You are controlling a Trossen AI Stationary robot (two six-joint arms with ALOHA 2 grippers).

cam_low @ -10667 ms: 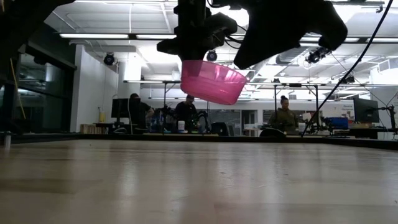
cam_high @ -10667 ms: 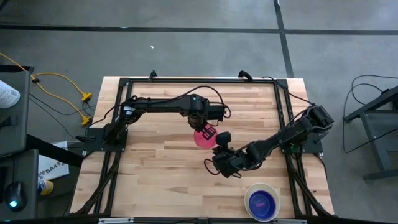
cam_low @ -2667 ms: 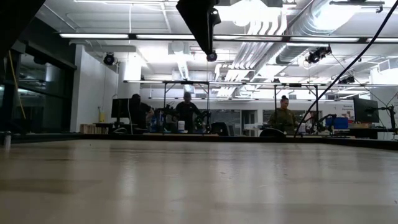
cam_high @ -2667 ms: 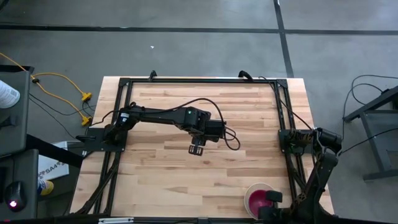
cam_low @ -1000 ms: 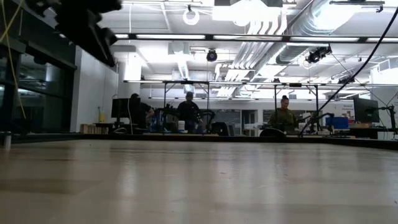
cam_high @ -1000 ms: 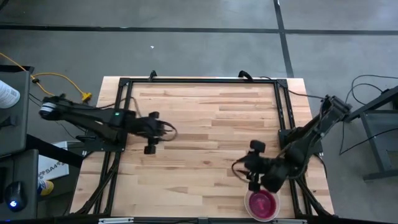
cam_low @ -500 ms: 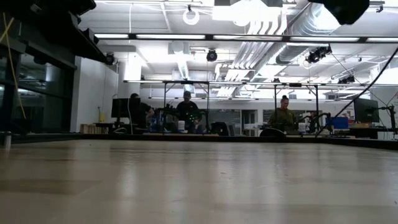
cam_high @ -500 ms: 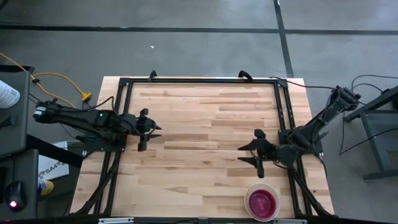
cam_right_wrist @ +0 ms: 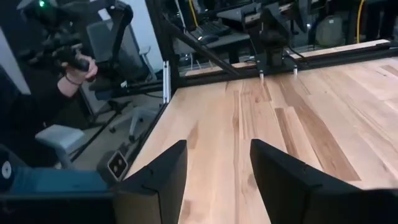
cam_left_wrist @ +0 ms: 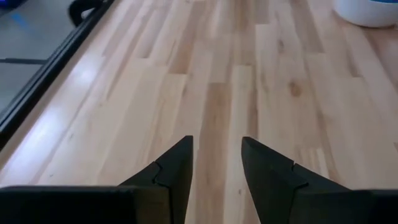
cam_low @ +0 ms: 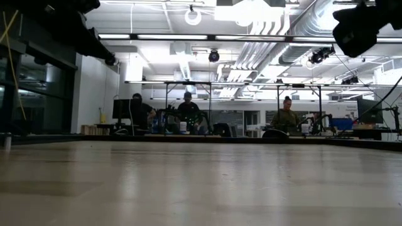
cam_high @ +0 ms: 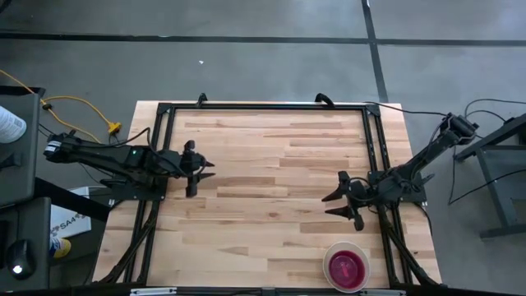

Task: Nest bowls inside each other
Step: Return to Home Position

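The bowls (cam_high: 346, 266) stand as one stack on the table near its near right corner: a pinkish-red bowl (cam_high: 345, 267) sits inside a larger white bowl (cam_high: 329, 256). What lies under the pinkish-red one is hidden. The left wrist view shows the white bowl's wall (cam_left_wrist: 364, 12) far off. My left gripper (cam_high: 201, 170) hovers open at the table's left side, with bare wood between its fingers (cam_left_wrist: 216, 146). My right gripper (cam_high: 327, 205) hovers open at the right side, farther from the near edge than the stack, fingers apart (cam_right_wrist: 217, 149).
A black frame (cam_high: 263, 106) runs round the table along its far, left and right sides. The wooden top (cam_high: 271, 189) between the two grippers is bare. A person's hand with a controller (cam_right_wrist: 71, 59) and chairs show beyond the table's near edge.
My right gripper has drawn back toward the table's right side, risen higher and tipped from pointing down to nearly level. It has opened wider. My left gripper has drawn back toward the table's left side, risen a little and opened. The pinkish-red bowl has joined the stack; the white bowl has not moved.
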